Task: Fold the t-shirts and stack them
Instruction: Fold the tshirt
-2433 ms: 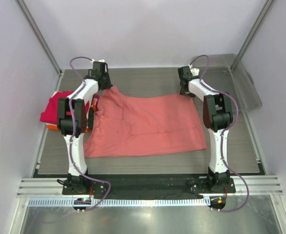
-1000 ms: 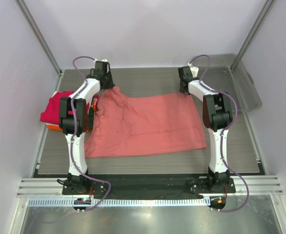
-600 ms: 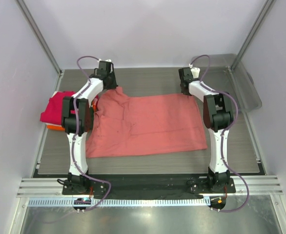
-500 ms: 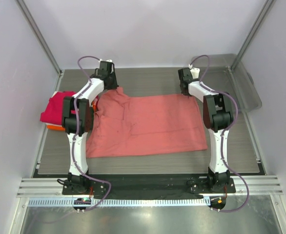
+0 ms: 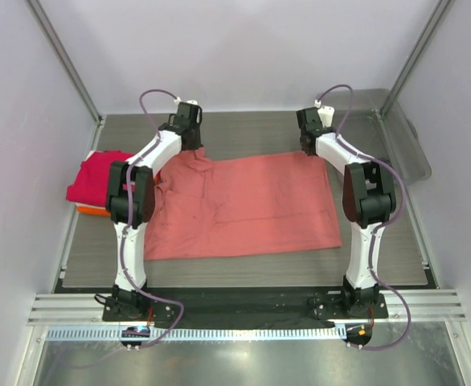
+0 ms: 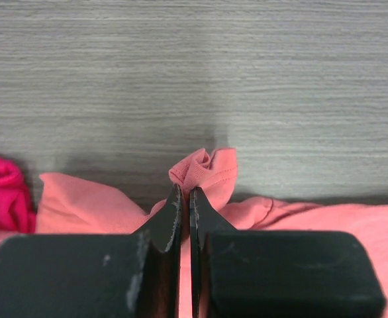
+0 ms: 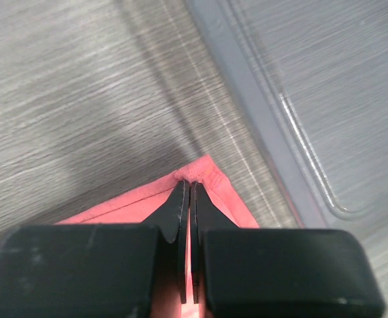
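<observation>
A salmon-pink t-shirt [image 5: 243, 205] lies spread on the grey table, its left side rumpled. My left gripper [image 5: 194, 147] is shut on the shirt's far left corner; the left wrist view shows a bunched fold of pink cloth [image 6: 204, 169] pinched at the fingertips of my left gripper [image 6: 185, 192]. My right gripper [image 5: 309, 149] is shut on the far right corner; the right wrist view shows the pink hem corner [image 7: 200, 171] at the tips of my right gripper [image 7: 186, 187]. A folded magenta-red shirt [image 5: 99, 177] lies on an orange one [image 5: 87, 209] at the left edge.
A clear grey plastic bin [image 5: 403, 145] sits at the far right; its rim [image 7: 260, 112] shows just beside the held corner. The magenta shirt also shows at the left of the left wrist view [image 6: 2, 195]. White walls enclose the table.
My left gripper has moved right and slightly back, dragging the shirt's far left corner with it. My right gripper has shifted slightly. The shirt's far edge is now straighter.
</observation>
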`<state>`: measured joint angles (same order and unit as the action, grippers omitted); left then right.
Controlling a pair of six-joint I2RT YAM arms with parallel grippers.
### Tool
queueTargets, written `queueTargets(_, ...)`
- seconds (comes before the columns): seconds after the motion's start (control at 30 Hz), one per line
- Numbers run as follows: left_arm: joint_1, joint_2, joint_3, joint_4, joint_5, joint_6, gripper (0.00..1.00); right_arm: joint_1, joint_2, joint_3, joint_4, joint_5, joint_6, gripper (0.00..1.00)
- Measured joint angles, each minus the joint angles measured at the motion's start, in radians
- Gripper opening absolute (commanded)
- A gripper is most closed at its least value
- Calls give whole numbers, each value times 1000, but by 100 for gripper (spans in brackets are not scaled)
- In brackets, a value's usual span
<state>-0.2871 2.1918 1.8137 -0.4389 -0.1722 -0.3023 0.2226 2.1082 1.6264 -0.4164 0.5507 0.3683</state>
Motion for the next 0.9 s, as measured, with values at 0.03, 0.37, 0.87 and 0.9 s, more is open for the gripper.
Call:
queueTargets(0.03,-6,-10,-7,0,-13,2,0,0,-12,-4,0,2,0,1)
queueTargets(0.37,-58,-174,-124,-23,-152,19,0,0,-77,-93,-3,1,5,1)
queueTargets(0.87,-192,-365,-337,-130,-362,-45,0,0,-342,-302,6,-50,26,1)
queueTargets(0.9,-197,-383,-354,-140,-370,-55,0,0,-357,-316,6,-53,27,1)
